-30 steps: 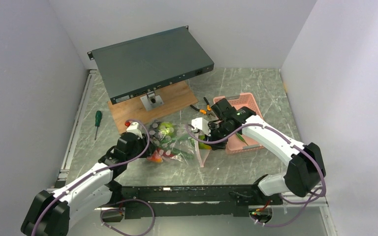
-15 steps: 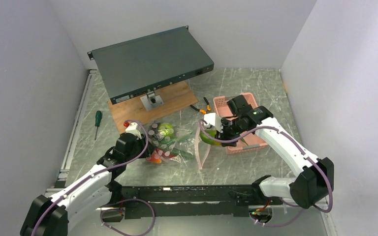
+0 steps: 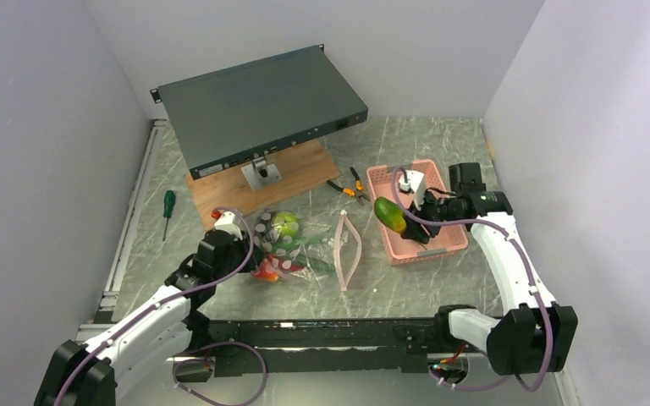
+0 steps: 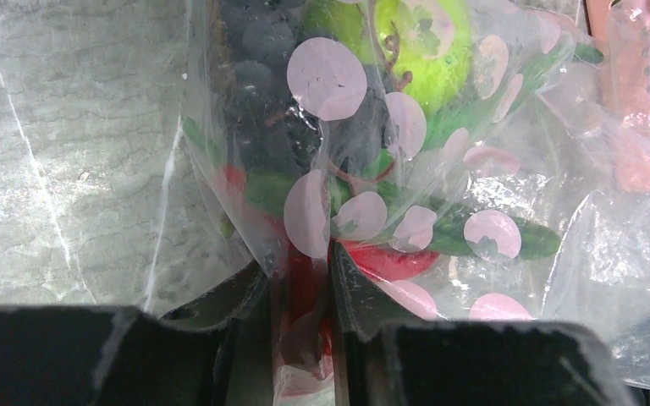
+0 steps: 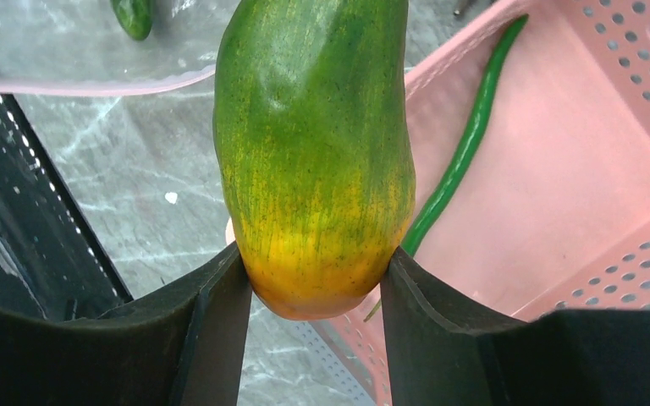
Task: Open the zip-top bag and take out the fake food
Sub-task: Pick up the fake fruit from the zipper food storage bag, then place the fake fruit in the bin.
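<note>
The clear dotted zip-top bag [image 3: 300, 249] lies on the table centre, its mouth open toward the right. It holds a green apple [image 4: 406, 51], dark grapes [image 4: 262, 85], red pieces [image 4: 389, 262] and green pods. My left gripper [image 3: 239, 241] is shut on the bag's closed end [image 4: 300, 279]. My right gripper [image 3: 408, 222] is shut on the orange-green mango [image 5: 313, 152], held in the air over the left edge of the pink basket [image 3: 436, 245]. One long green pod [image 5: 465, 152] lies in the basket.
A dark flat device [image 3: 258, 106] on a wooden board [image 3: 296, 169] stands at the back. Orange-handled pliers [image 3: 347, 186] lie left of the basket. A green-handled screwdriver [image 3: 168, 207] lies at the left. A black rail [image 3: 322, 334] runs along the near edge.
My right gripper has pulled the mango out of the bag's mouth and carried it right and up, over the basket's edge. The left gripper has stayed on the bag.
</note>
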Controlling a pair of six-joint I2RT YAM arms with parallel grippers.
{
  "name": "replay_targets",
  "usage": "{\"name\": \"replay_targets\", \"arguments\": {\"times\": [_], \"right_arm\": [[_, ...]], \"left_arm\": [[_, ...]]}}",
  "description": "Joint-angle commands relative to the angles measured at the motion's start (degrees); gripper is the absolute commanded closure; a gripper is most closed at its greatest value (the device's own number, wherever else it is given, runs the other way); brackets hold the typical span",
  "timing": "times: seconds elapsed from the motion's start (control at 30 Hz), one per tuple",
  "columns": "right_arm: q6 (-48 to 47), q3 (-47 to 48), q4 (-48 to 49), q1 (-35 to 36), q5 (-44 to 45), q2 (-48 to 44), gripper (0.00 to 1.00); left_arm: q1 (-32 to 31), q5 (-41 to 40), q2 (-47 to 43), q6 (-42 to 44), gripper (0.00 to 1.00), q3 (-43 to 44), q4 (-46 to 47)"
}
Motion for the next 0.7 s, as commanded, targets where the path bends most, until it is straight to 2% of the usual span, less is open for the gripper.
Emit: {"name": "replay_targets", "arguments": {"times": [0.0,0.1,0.23,0.57,0.67], "right_arm": [[3.5,-1.9,5.8,-6.3,-8.7,-0.7,0.98],[6.3,-3.1,8.7,-10.5,-11.7,0.7,0.98],[10.7,-3.6,12.2,-13.4,-11.4,2.5,0.97],[18.8,-7.8,20.5,-14.9,-5.9,2.2,0.93],[19.4,-8.0,21.1,-15.1,-4.7,3.2,0.88]], "left_arm": [[-0.2,0.4,-0.3,0.5,0.96,-1.2,-0.6],[-0.2,0.5,-0.5,0.7,0.96,-1.0,-0.8],[-0.1,0.5,-1.2,0.6,0.96,-1.2,-0.8],[-0.2,1.3,-1.9,-0.2,0.96,-1.9,0.4],[-0.1,1.5,-2.2,-0.3,0.96,-2.0,0.5]]}}
